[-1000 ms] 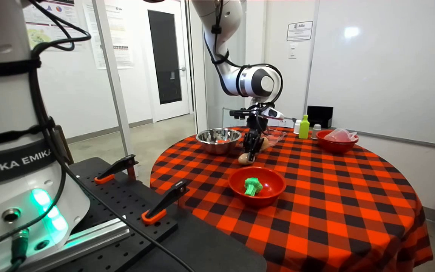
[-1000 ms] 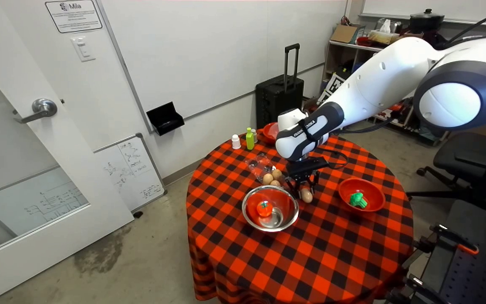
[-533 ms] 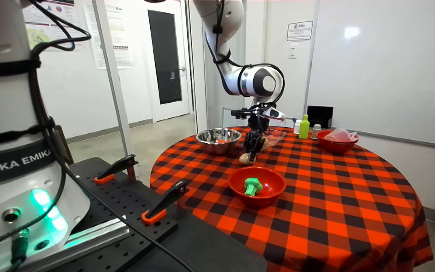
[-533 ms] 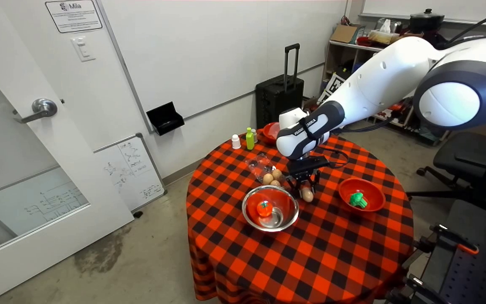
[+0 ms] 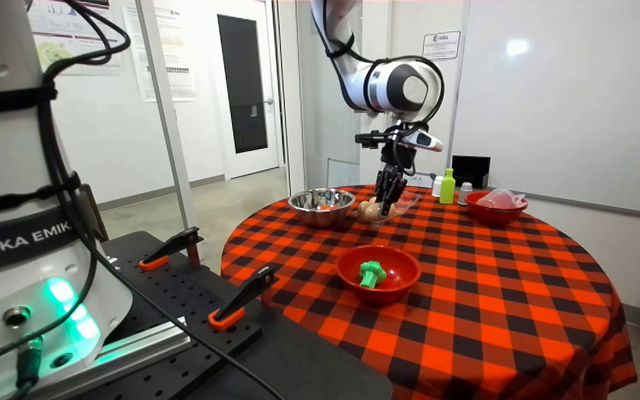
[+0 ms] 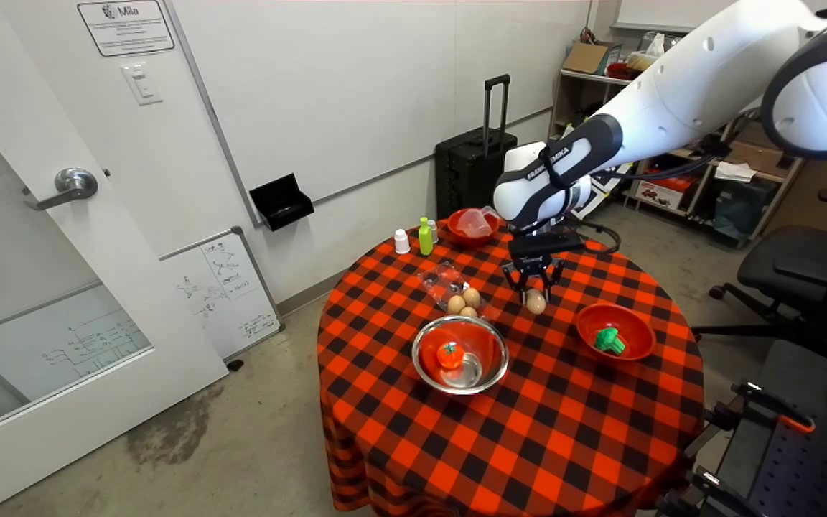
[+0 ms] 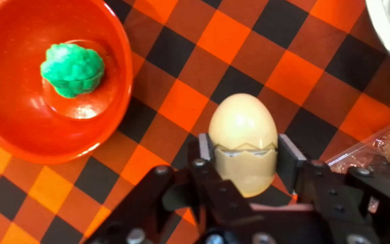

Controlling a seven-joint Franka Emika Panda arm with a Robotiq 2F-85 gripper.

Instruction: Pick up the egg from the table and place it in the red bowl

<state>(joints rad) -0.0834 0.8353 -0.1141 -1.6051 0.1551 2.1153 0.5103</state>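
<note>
Tool (image 7: 244, 149): pinching tan oval egg (image 7: 243, 118), wrist view centre, above red-and-black checkered bench (image 7: 183, 106). Upper left: glossy red round bowl (image 7: 19, 125), occupied by green broccoli-shaped piece (image 7: 73, 69). Right edge: clear plastic carton (image 7: 377, 149). In an exterior view, upper left: white sign (image 6: 126, 32) reading "Mila".

The egg (image 7: 242, 122) is beige, bowl (image 7: 8, 122) red, cloth (image 5: 492, 300) checked red and black.

1. In an exterior view I see a steel bowl (image 6: 469, 375) holding a red tomato (image 6: 449, 355) with a green top.
2. Just beside it, I make out three brown eggs (image 6: 456, 304) in a clear plastic carton (image 6: 438, 283).
3. I find a lime-green bottle (image 6: 425, 238) upright between a white container (image 6: 401, 242) and a greyish container (image 5: 464, 194).
4. My wrist view shows me green broccoli (image 7: 72, 70).
</note>
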